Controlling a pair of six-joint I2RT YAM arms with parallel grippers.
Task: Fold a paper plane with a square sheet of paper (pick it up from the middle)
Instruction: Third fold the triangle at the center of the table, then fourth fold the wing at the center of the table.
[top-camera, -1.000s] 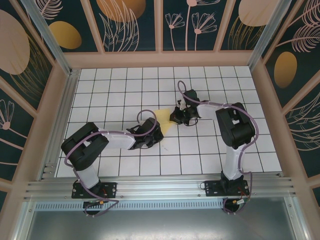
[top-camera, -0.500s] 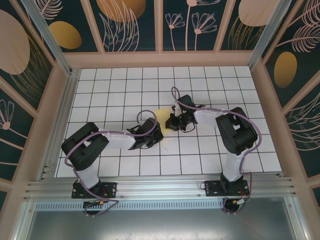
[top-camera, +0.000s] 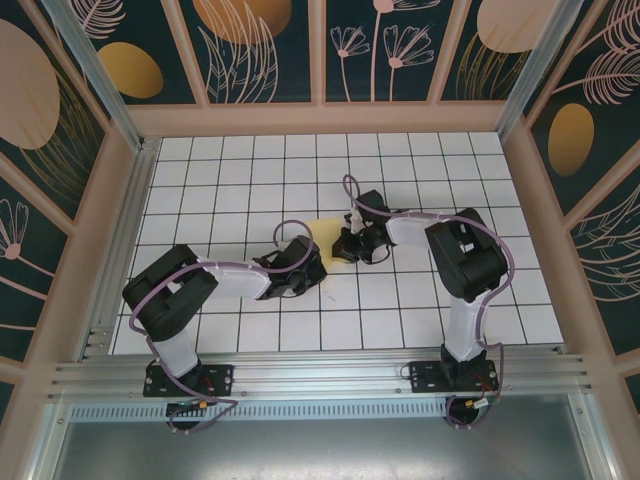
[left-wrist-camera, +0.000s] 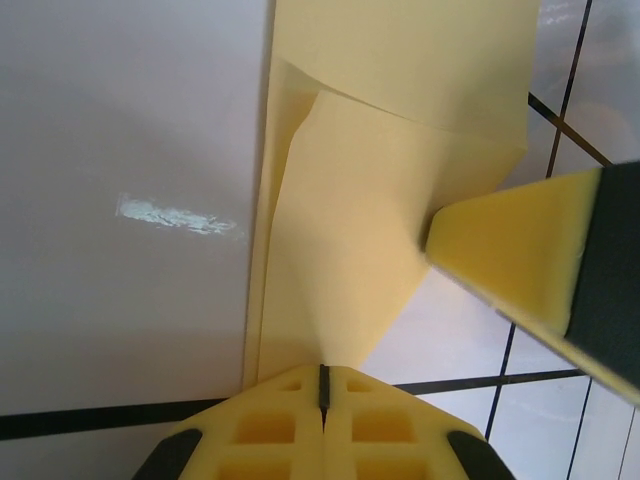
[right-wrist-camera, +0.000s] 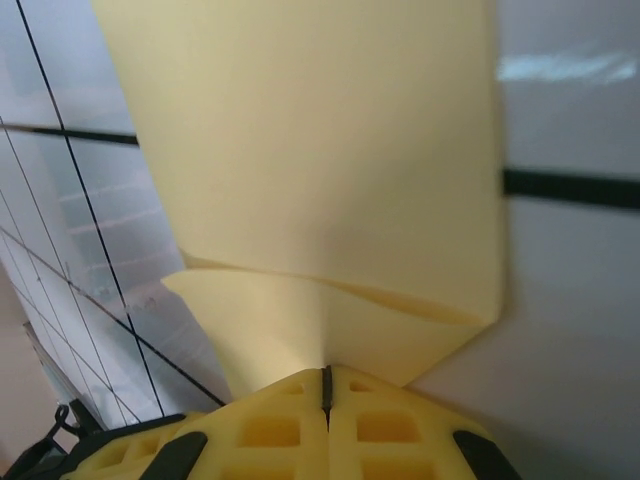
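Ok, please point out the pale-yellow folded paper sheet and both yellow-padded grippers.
pale-yellow folded paper sheet (left-wrist-camera: 370, 220), left wrist view, folded flap's middle
left gripper (left-wrist-camera: 322, 378), left wrist view, between closed fingertips
right gripper (right-wrist-camera: 326, 378), right wrist view, between closed fingertips

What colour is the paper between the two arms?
The paper is plain pale yellow, unmarked; clearest in the right wrist view.

Pale-yellow paper, yellow fingers, white black-lined tiles
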